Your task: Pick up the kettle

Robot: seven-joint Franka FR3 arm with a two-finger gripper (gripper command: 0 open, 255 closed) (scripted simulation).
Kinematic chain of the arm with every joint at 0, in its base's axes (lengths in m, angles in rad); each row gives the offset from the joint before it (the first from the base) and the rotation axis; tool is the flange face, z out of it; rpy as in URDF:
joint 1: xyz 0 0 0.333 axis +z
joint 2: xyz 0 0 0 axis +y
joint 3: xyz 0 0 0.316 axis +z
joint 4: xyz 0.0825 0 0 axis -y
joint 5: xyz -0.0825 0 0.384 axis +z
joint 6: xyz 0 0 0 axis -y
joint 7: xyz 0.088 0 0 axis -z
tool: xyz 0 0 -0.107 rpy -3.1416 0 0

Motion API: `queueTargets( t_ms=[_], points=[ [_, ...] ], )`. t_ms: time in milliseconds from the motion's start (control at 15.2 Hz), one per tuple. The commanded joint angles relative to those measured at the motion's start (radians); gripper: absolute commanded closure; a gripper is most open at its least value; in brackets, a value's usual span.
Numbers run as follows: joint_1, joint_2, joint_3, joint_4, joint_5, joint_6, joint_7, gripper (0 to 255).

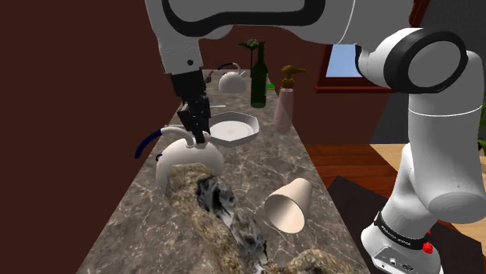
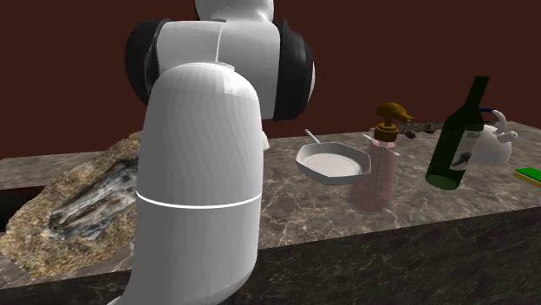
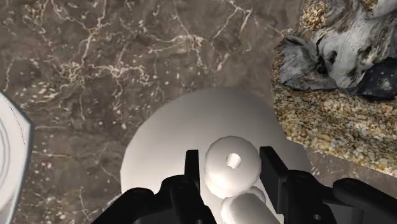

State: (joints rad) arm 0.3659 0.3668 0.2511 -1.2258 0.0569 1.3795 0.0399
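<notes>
Pincer (image 3: pixel 232 159) is straight down on the white kettle (image 3: pixel 184 127), set around the little round lid knob, one finger close by each side. The kettle sits on the marble desk (image 1: pixel 311 156), between the white bowl (image 1: pixel 234 128) and a rough mossy rock patch (image 1: pixel 204 204).

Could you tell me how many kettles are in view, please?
2. The near kettle sits under the tool; the far kettle stands at the end of the counter past the green bottle. The arm may hide others.
</notes>
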Motion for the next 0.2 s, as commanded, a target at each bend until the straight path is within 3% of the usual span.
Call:
queueTargets(
  t_ms=[0, 132],
  points=[
    [0.003, 0.011, 0.001, 0.048, -0.001, -0.035, 0.003, 255],
    [0.003, 0.011, 0.001, 0.051, -0.001, -0.038, 0.004, 255]
  ],
)
